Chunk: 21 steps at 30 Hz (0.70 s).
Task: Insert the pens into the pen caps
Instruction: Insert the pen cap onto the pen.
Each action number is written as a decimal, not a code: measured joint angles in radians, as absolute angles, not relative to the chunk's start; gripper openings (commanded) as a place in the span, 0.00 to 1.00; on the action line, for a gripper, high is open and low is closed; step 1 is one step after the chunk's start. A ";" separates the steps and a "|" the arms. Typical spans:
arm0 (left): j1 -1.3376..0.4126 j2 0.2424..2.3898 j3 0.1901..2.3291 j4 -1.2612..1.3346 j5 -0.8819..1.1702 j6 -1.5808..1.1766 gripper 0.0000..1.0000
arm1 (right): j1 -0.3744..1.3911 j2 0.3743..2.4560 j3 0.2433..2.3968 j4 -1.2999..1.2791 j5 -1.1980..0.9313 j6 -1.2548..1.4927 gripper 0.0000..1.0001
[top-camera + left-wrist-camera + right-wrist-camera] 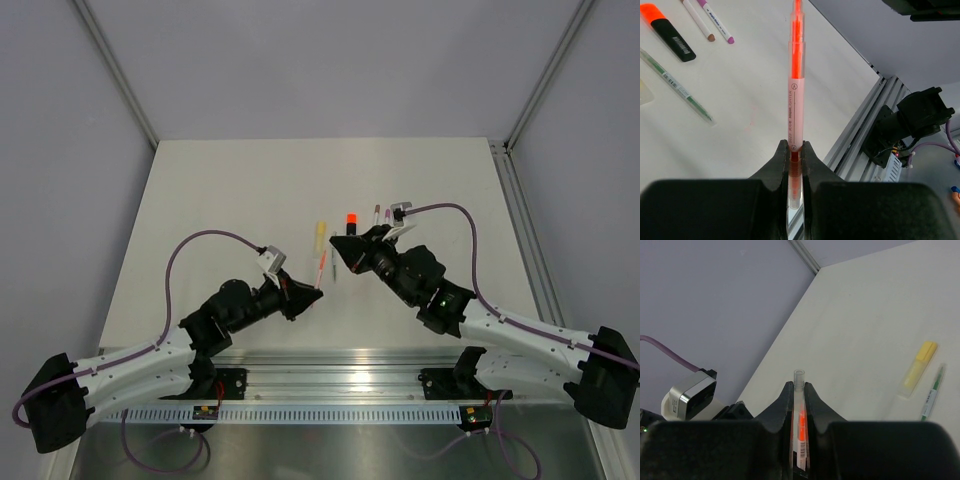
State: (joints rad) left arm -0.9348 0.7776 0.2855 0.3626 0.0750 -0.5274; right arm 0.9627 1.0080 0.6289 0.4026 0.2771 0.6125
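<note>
White table (220,200): left gripper (795,148) clamps the orange-red pen (796,75), right gripper (799,388) clamps a clear cap (799,374), mouth just past its fingertips; best align pen tip coaxially, then push straight.

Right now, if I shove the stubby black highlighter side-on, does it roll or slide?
It probably slides: the black highlighter looks broad and flat-sided, and it lies flat on the table. Its short, thick plastic body should stay stiff and feel light. A push near the orange end would likely spin it rather than move it straight.
</note>
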 measured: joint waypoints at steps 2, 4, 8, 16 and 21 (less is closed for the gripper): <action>-0.935 0.778 0.286 0.358 0.075 -0.527 0.00 | 0.963 1.025 0.638 0.408 0.280 0.608 0.00; -0.935 0.774 0.286 0.354 0.075 -0.527 0.00 | 0.965 1.042 0.642 0.413 0.281 0.606 0.00; -0.935 0.768 0.286 0.352 0.075 -0.527 0.00 | 0.969 1.073 0.649 0.414 0.281 0.599 0.00; -0.935 0.767 0.285 0.352 0.075 -0.527 0.00 | 0.969 1.082 0.651 0.415 0.281 0.598 0.00; -0.935 0.768 0.286 0.352 0.075 -0.527 0.00 | 0.969 1.082 0.651 0.415 0.280 0.598 0.00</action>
State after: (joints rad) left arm -0.9348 0.7677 0.2855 0.3523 0.0750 -0.5274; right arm 0.9688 1.0821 0.6510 0.4152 0.2802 0.5983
